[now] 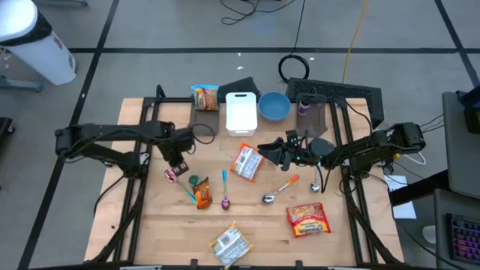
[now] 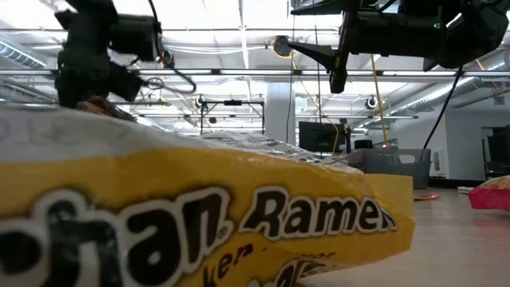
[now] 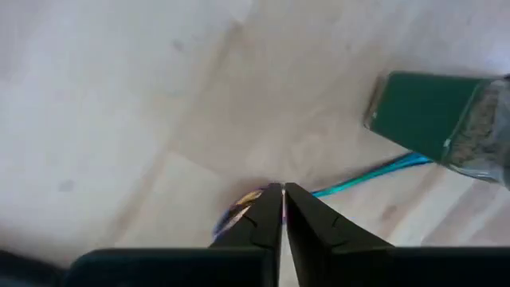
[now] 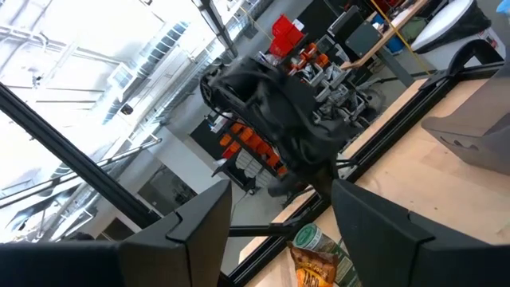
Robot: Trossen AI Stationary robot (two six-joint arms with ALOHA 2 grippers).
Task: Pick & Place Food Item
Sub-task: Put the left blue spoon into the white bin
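Yellow ramen packet (image 2: 199,215) up close, left tool (image 3: 282,190) shut above small shiny wrapper (image 3: 239,209), right tool (image 4: 280,209) wide.

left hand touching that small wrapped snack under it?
Not touching. Left wrist view: left hand shut, its fingertips above the small wrapped snack, with a gap.

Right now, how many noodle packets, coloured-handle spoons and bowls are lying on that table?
Noodle packets: 4
Coloured-handle spoons: 3
Bowls: 1
Total: 8
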